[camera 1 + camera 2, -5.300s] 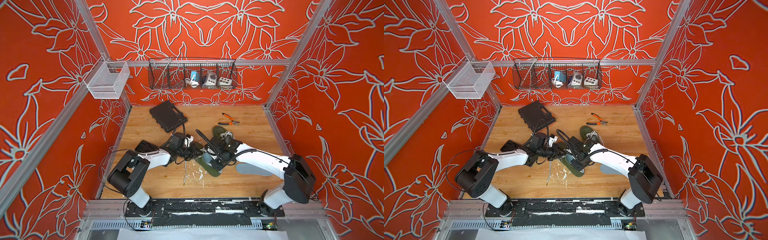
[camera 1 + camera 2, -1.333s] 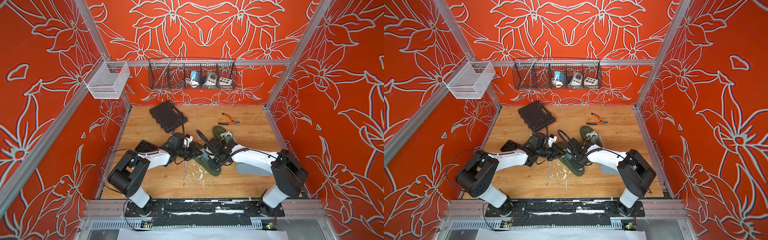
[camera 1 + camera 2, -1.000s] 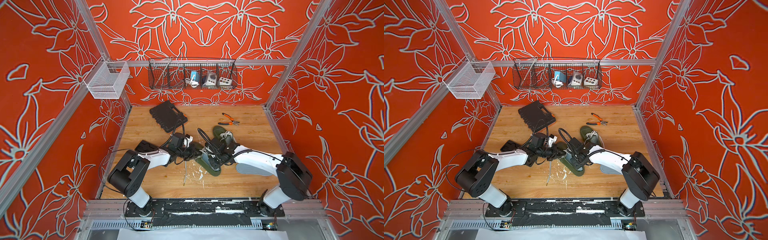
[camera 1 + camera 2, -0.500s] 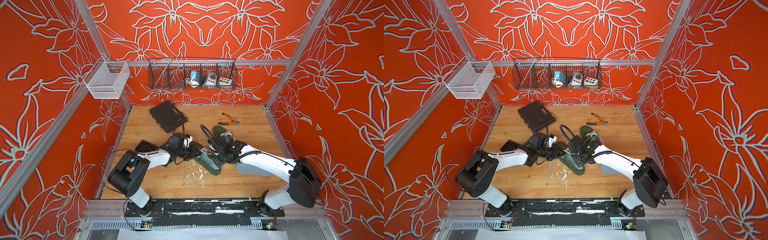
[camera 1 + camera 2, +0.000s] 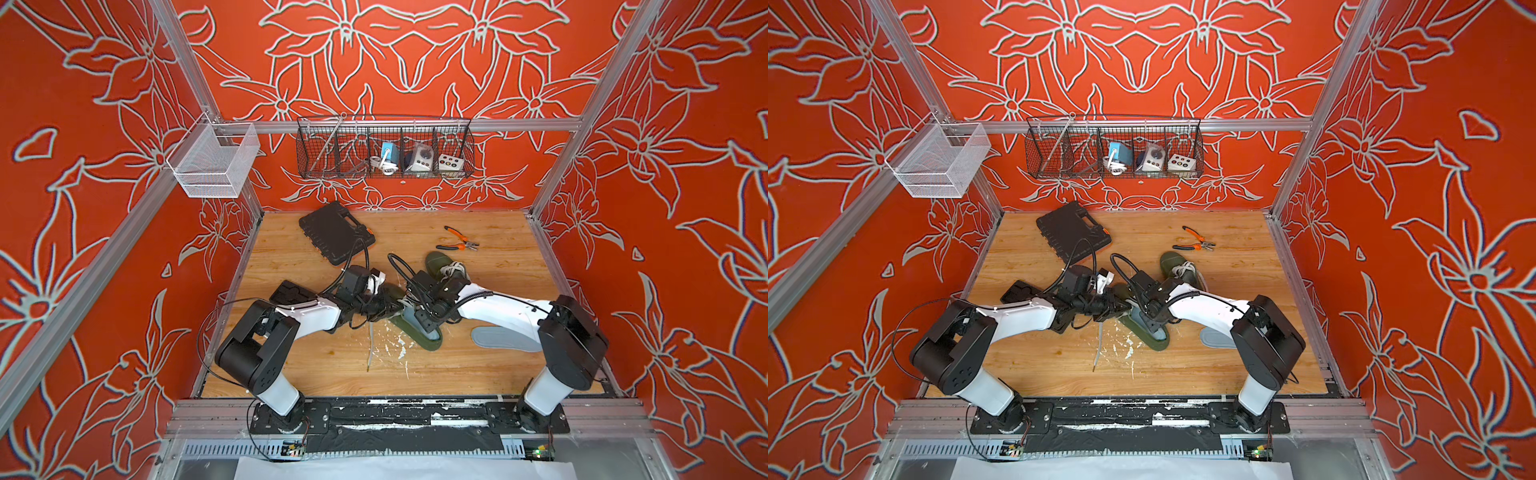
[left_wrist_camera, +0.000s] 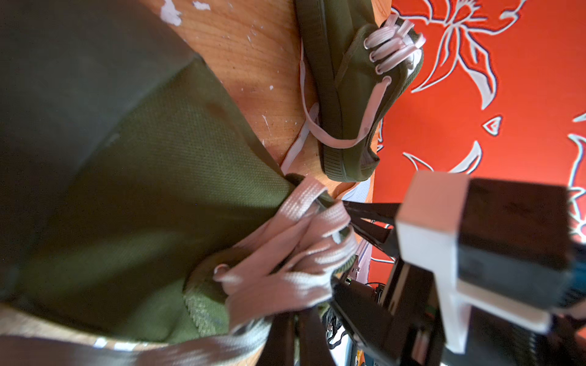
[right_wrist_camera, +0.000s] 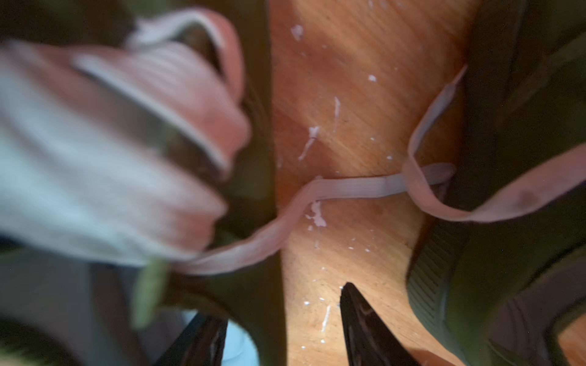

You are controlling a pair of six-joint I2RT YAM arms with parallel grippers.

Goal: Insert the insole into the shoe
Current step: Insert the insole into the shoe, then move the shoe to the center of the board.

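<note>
Just beneath spread right jaws, insole [image 5: 410, 313] in shoe [image 5: 428, 343]; left jaws tight on its upper

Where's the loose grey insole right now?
In both top views the loose grey insole lies flat on the wooden table at the robot's right, partly hidden under the right arm, beside the nearer green shoe.

A brown wooden table [image 5: 498, 282] sits inside red walls with big flower drawings; it has little white flecks [image 5: 395, 349] and 1 thin pale shoelace [image 5: 371, 347] on it; a black case [image 5: 334, 230] lies near the back; orange and black pliers [image 5: 459, 243] lie well apart from it; a black wire basket [image 5: 316, 158] on the back wall holds a blue box [image 5: 387, 150] and 2 pale boxes; a white mesh basket [image 5: 212, 162] hangs nearby.
</note>
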